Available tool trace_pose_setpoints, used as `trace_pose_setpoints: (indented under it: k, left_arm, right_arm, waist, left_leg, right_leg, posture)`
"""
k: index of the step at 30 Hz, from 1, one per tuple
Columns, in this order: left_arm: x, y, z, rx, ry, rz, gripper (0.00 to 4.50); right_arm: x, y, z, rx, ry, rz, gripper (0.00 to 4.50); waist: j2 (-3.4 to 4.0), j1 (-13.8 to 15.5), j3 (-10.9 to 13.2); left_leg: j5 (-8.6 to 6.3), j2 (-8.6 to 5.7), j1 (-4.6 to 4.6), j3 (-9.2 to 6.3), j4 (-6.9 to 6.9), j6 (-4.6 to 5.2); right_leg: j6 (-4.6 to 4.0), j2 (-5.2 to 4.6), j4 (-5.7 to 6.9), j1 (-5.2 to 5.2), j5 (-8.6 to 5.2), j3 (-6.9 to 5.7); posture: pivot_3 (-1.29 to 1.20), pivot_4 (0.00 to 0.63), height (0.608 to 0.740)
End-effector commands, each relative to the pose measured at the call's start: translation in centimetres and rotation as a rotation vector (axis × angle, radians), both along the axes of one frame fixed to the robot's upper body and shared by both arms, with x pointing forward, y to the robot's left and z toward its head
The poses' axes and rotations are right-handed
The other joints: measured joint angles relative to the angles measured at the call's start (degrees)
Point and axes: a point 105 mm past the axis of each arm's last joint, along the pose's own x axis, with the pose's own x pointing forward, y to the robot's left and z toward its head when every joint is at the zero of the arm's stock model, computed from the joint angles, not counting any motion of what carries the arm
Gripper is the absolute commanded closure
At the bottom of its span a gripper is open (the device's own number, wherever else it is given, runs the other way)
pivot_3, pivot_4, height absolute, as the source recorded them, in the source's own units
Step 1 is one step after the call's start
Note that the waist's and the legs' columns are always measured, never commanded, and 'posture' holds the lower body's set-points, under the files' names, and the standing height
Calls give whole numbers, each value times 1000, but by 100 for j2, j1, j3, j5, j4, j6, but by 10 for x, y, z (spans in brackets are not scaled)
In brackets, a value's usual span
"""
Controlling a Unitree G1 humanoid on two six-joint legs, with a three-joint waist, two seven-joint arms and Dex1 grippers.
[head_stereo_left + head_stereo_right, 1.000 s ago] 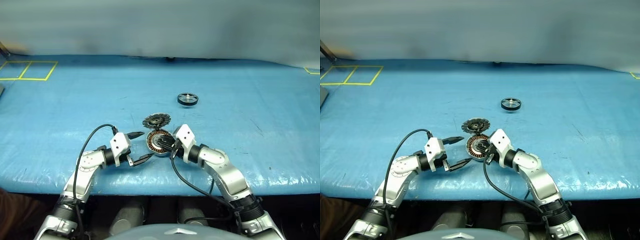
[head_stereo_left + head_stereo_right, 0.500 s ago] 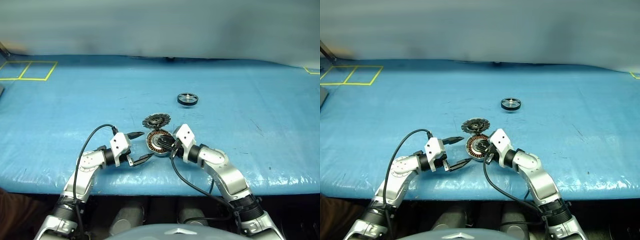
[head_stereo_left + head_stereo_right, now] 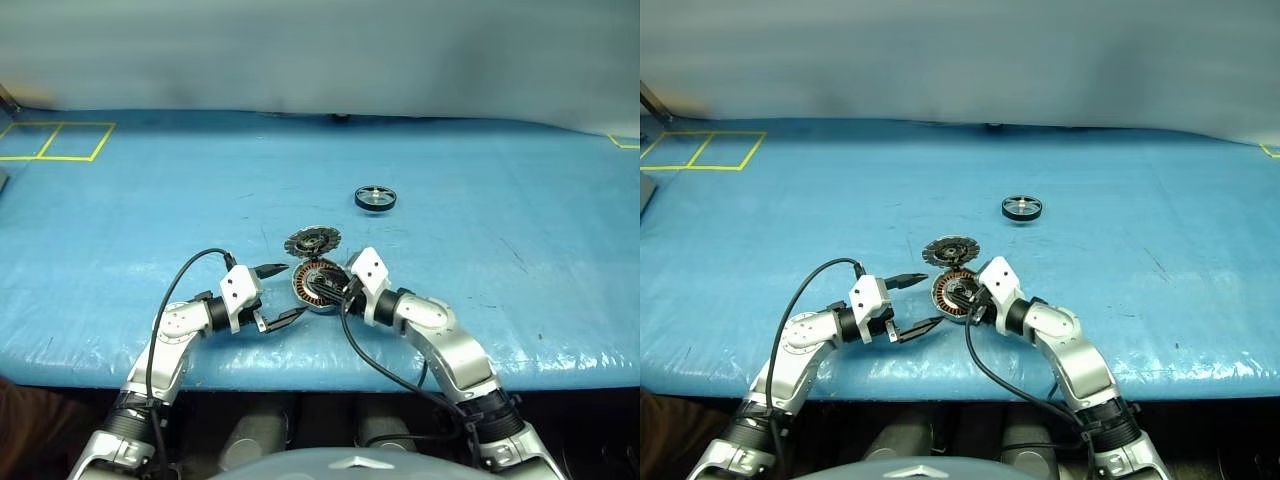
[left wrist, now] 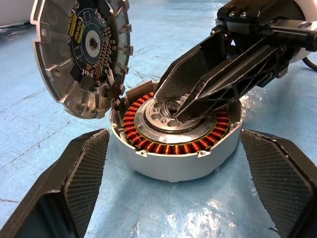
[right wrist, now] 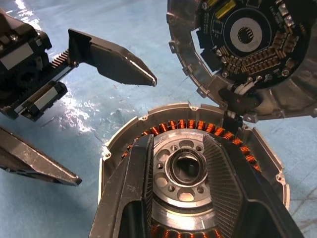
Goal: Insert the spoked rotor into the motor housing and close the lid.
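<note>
The motor housing (image 3: pixel 316 287), a silver puck with copper windings, sits on the blue table near the front edge. Its lid (image 3: pixel 313 240) stands tilted up at the housing's far rim, with the circuit-board face (image 4: pixel 81 54) turned toward the housing. The spoked rotor (image 3: pixel 375 198), a black-rimmed wheel, lies alone farther back to the right. My right gripper (image 5: pixel 177 144) reaches over the housing's silver centre, its fingers a little apart on either side of the hub, and it is open with nothing held. My left gripper (image 3: pixel 291 291) is wide open just left of the housing.
A blue tarp (image 3: pixel 500 160) covers the table. Yellow tape squares (image 3: pixel 60 140) mark the far left corner. A small dark object (image 3: pixel 342 117) sits at the table's far edge. Black cables loop from both wrists near the front edge.
</note>
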Motion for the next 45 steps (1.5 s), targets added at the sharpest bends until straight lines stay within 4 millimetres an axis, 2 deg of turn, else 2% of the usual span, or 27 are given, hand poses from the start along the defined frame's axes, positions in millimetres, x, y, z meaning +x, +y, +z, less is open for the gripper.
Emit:
trace_pose_setpoints:
  k: [1,4,7,23,30,34,36,39,42,45]
  left_arm:
    - [1,0,3,-1,-25,-1,0]
    - [1,-1,3,-1,-23,-3,0]
    - [0,-1,3,0,-22,-2,0]
    - [1,-1,3,5,-31,2,0]
    - [0,0,2,4,-29,7,0]
    - [0,0,2,2,-29,7,0]
    - [0,0,2,1,-30,8,0]
    - [1,0,5,-9,-30,9,0]
    - [1,0,7,-13,-31,8,0]
    - [1,0,8,-19,-34,8,0]
  right_arm:
    - [6,-1,19,50,-58,-19,2873]
    - [8,-2,19,45,-60,-27,3519]
    - [8,-4,15,16,-55,-29,4460]
    - [11,-5,-3,-94,-28,-36,4460]
    - [4,-4,-8,-167,-27,11,4460]
    - [3,-2,-4,-133,-28,10,4460]
    - [6,-2,6,-66,-48,-15,4460]
    - [7,-10,23,-3,-85,-49,4460]
    - [8,-20,30,-4,-103,-74,4460]
    - [13,-48,30,-115,-127,-127,4460]
  waist:
    - [0,1,0]
    - [0,0,0]
    - [0,0,0]
    - [0,1,0]
    - [0,1,-1]
    - [0,0,0]
    - [0,0,0]
    - [0,2,0]
    - [0,5,1]
    - [0,10,1]
  left_leg:
    - [0,0,0,0,0,0]
    - [0,0,0,0,0,0]
    - [0,0,0,0,-1,0]
    - [1,0,1,0,-2,-2]
    - [1,0,2,0,-2,-2]
    - [1,0,3,-1,-2,-2]
    - [1,0,3,-1,-2,-2]
    - [1,0,0,-1,-3,-2]
    - [0,-1,-2,-1,-3,-2]
    - [0,-1,-1,-1,-2,-1]
  right_leg:
    - [0,0,0,0,0,0]
    - [0,1,0,0,0,-1]
    - [-1,1,0,-1,0,-1]
    - [-5,1,1,-2,3,-3]
    - [-3,0,0,0,2,-4]
    - [3,0,0,1,-3,-2]
    - [3,0,0,1,-3,-2]
    - [0,0,0,-1,-1,-1]
    - [1,0,-2,-2,-1,-2]
    - [5,-1,-2,-1,-4,-3]
  posture:
    - [0,150,740]
    - [0,150,740]
    - [0,150,740]
    - [0,150,740]
    - [0,150,740]
    - [0,150,740]
    - [0,150,740]
    - [0,150,740]
    - [0,150,740]
    - [0,150,740]
